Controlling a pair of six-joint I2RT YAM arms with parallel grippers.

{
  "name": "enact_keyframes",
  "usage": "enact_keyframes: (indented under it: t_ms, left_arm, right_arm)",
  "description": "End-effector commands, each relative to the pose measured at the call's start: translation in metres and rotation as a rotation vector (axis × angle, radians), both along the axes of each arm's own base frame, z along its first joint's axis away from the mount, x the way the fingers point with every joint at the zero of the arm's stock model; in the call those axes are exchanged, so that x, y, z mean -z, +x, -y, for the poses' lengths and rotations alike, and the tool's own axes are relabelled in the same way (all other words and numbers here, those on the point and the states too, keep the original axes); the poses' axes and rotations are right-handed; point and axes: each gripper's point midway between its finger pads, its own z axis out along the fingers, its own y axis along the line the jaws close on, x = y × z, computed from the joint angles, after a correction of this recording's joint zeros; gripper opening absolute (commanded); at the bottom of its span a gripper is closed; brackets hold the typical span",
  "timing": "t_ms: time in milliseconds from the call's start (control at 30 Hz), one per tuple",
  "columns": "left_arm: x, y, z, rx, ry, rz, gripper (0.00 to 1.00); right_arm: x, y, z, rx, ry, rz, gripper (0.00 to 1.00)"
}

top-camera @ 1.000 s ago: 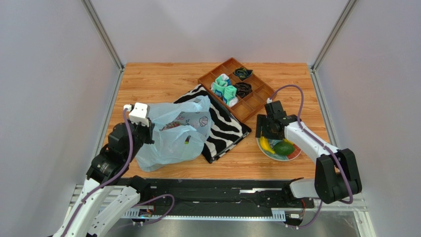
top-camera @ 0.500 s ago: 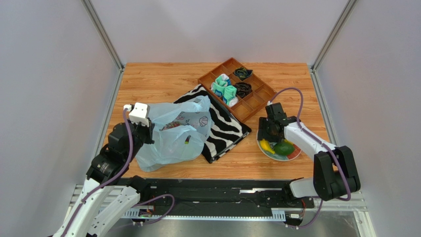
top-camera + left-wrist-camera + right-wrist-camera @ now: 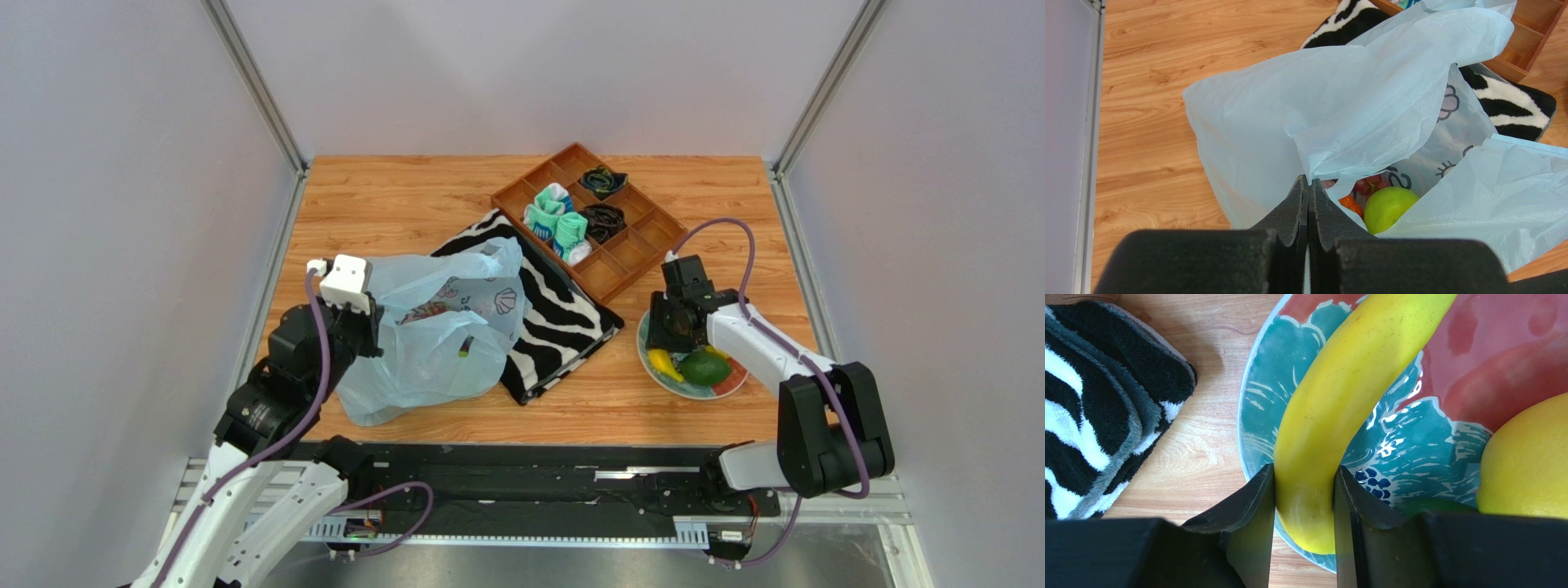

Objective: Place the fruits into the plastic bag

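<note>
Right end effector [image 3: 1303, 473] lowered onto banana [image 3: 1352, 386], wood table [image 3: 405, 202], grey walls [image 3: 540, 74]

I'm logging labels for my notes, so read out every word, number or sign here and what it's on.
None can be read in any view.
Bag: faint printed doodles only, a flower outline and lashes; one curled mark beside the apple is half hidden, unreadable.
Plate: painted pattern, no lettering.
Socks in the tray: too small to tell.
</note>
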Motion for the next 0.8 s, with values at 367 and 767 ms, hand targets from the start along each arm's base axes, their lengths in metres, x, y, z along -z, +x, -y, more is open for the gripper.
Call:
enact_keyframes:
  t_ms: [367,767]
  left_arm:
    - [-0.005,0.001,0.001,0.008,-0.006,0.018,0.0]
    - [-0.006,0.0,0.002,0.009,-0.008,0.019,0.0]
  right_arm:
    - [-0.086,0.021,-0.021,-0.032,0.146,0.299,0.1]
    - [-0.199,-0.03,-0.141,-0.563,0.803,0.324,0.06]
